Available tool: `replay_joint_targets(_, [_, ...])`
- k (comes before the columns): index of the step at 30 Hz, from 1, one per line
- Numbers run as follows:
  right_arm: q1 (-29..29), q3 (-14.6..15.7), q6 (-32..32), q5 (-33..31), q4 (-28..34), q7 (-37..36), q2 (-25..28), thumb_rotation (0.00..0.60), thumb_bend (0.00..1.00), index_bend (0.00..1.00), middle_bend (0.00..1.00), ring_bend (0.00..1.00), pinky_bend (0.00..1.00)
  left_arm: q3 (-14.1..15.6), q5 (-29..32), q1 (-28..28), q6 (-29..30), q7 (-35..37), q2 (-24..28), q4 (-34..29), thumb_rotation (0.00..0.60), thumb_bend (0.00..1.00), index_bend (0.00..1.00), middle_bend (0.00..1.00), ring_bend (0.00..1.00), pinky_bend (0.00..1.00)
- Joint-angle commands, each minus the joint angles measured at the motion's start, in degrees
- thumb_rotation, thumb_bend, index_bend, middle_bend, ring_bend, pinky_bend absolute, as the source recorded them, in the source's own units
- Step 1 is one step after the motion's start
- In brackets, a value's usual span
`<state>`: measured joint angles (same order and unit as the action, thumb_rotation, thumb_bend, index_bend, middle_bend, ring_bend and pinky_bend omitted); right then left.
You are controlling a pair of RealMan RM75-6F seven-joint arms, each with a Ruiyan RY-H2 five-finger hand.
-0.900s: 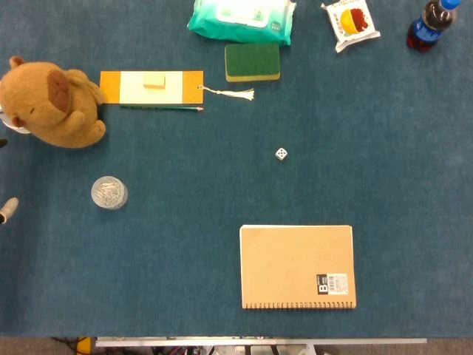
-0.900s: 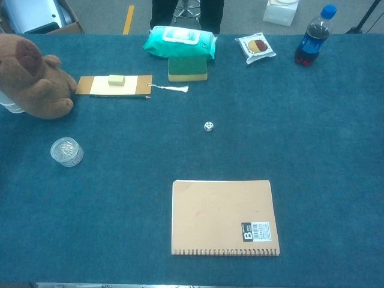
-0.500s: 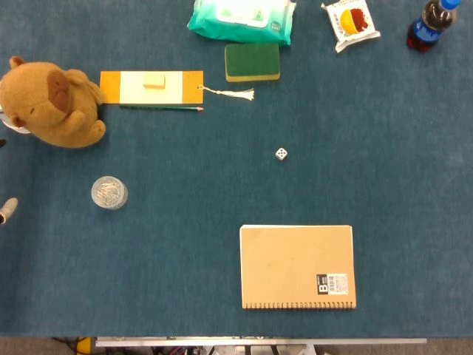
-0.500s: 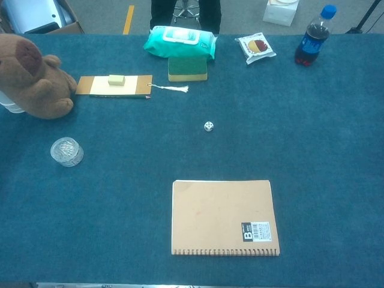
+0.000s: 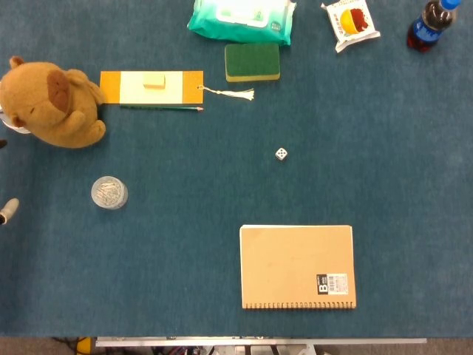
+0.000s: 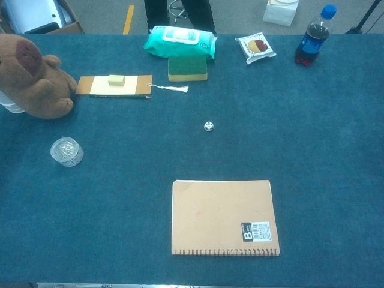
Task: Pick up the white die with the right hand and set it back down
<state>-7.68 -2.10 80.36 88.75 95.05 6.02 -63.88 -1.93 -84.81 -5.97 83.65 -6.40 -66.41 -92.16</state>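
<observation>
Our right hand shows in neither view, so we cannot tell its state, while the plush bear sits far left and the white die, small with dark pips, rests alone on the blue table above the tan notebook.

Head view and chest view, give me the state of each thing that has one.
Small white die: resting on the table, untouched.
Brown spiral notebook: closed, flat.
Dark soda bottle with blue cap: upright, capped.
Teal wipes pack: lid closed.
Clear round container: lidded.
</observation>
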Motion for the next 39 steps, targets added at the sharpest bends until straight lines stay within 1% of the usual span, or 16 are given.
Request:
replay_joint_targets(1, [-0.7, -0.4, -0.6, 0.0, 1.7, 1.2, 0.8, 0.6, 0.34, 0.54, 0.51, 0.39, 0.54, -0.2, 0.0, -0.1, 0.0, 0.4, -0.2, 0.2, 0.6, 0.16, 0.21, 0.21, 0.17, 0.4])
replay_joint_targets(4, [-1.5, -0.8, -1.4, -0.3, 3.8, 3.0, 1.4, 0.6, 0.34, 0.5, 0.53, 0.41, 0.55, -0.1, 0.0, -0.3, -0.5, 0.8, -0.4, 0.8, 0.6, 0.16, 0.21, 0.21, 0.17, 0.4])
replay_joint_targets(8, [-2.7, -1.4, -2.7, -0.6, 7.4, 6.6, 2.6, 0.6, 0.34, 0.46, 0.59, 0.46, 0.63, -0.1, -0.2, -0.6, -0.7, 1.0, -0.6, 1.2, 0.6, 0.16, 0.21, 0.21, 0.17, 0.4])
replay_joint_targets(10, [-3.6, -1.5, -4.0, -0.7, 9.8, 8.9, 3.4, 0.6, 0.34, 0.44, 0.64, 0.51, 0.71, -0.2, -0.3, -0.7, -0.7, 1.1, -0.7, 1.4, 0.6, 0.16, 0.21, 0.21, 0.17, 0.4])
replay_joint_targets(14, [-5.8, -2.0, -7.4, -1.7, 14.3, 13.7, 5.2, 0.6, 0.34, 0.41, 0.73, 0.61, 0.81, -0.2, -0.1, -0.8, -1.0, 1.4, -0.9, 1.8, 0.6, 0.16, 0.21, 0.21, 0.17, 0.4])
replay_joint_targets(17, [-7.9, -2.4, -10.9, -3.7, 17.8, 17.8, 6.5, 0.6, 0.35, 0.37, 0.82, 0.69, 0.88, 0.0, 0.0, -0.8, -1.2, 1.8, -1.2, 2.2, 0.6, 0.16, 0.21, 0.21, 0.17, 0.4])
replay_joint_targets(18, [-8.5, -2.6, -11.9, -4.4, 18.8, 19.1, 6.8, 0.6, 0.37, 0.36, 0.85, 0.72, 0.9, 0.0, 0.0, -0.8, -1.3, 1.9, -1.3, 2.4, 0.6, 0.16, 0.21, 0.21, 0.17, 0.4])
replay_joint_targets(20, [-10.1, -2.9, -14.3, -6.2, 21.1, 22.1, 7.5, 0.6, 0.47, 0.35, 0.89, 0.75, 0.93, 0.0, 0.1, -0.9, -1.5, 2.2, -1.4, 2.7, 0.6, 0.16, 0.21, 0.21, 0.17, 0.4])
replay_joint_targets(22, [-11.6, -3.1, -16.5, -8.4, 23.2, 24.9, 8.0, 0.6, 0.73, 0.34, 0.92, 0.78, 0.96, 0.0, 0.1, -0.9, -1.6, 2.5, -1.6, 3.0, 0.6, 0.16, 0.21, 0.21, 0.17, 0.4])
replay_joint_targets(23, [-12.2, -3.2, -17.5, -9.4, 24.0, 26.0, 8.2, 0.6, 0.81, 0.34, 0.93, 0.79, 0.97, 0.0, 0.0, -1.0, -1.6, 2.6, -1.6, 3.2, 0.6, 0.16, 0.21, 0.21, 0.17, 0.4])
replay_joint_targets(24, [-12.8, -3.2, -18.4, -10.5, 24.8, 27.1, 8.5, 0.6, 0.92, 0.33, 0.94, 0.81, 0.99, 0.0, 0.0, -1.0, -1.7, 2.8, -1.6, 3.3, 0.6, 0.16, 0.21, 0.21, 0.17, 0.4])
replay_joint_targets(25, [-13.7, -3.2, -19.6, -12.2, 25.8, 28.6, 8.9, 0.6, 0.97, 0.32, 0.96, 0.82, 0.99, 0.0, 0.0, -1.1, -1.8, 2.9, -1.7, 3.5, 0.6, 0.16, 0.21, 0.21, 0.17, 0.4])
replay_joint_targets(26, [-14.4, -3.2, -20.6, -13.5, 26.5, 29.8, 9.2, 0.6, 1.0, 0.31, 0.97, 0.83, 1.0, -0.1, -0.1, -1.2, -1.8, 3.0, -1.8, 3.6, 0.6, 0.16, 0.21, 0.21, 0.17, 0.4])
replay_joint_targets(28, [-16.0, -3.2, -22.2, -16.8, 28.1, 32.9, 9.8, 0.6, 1.0, 0.3, 1.0, 0.86, 1.0, -0.1, -0.2, -1.4, -1.9, 3.0, -1.8, 3.8, 0.6, 0.16, 0.21, 0.21, 0.17, 0.4])
replay_joint_targets(31, [-18.2, -3.2, -23.0, -21.0, 29.9, 37.3, 9.9, 0.6, 1.0, 0.29, 1.0, 0.9, 1.0, -0.1, -0.1, -1.6, -2.2, 3.3, -2.0, 4.0, 0.6, 0.16, 0.21, 0.21, 0.17, 0.4])
replay_joint_targets(39, [-22.7, -2.7, -22.9, -27.9, 31.8, 43.9, 7.8, 0.6, 1.0, 0.28, 1.0, 0.95, 1.0, 0.0, 0.2, -1.5, -2.5, 4.4, -2.6, 5.2, 0.6, 0.16, 0.21, 0.21, 0.17, 0.4])
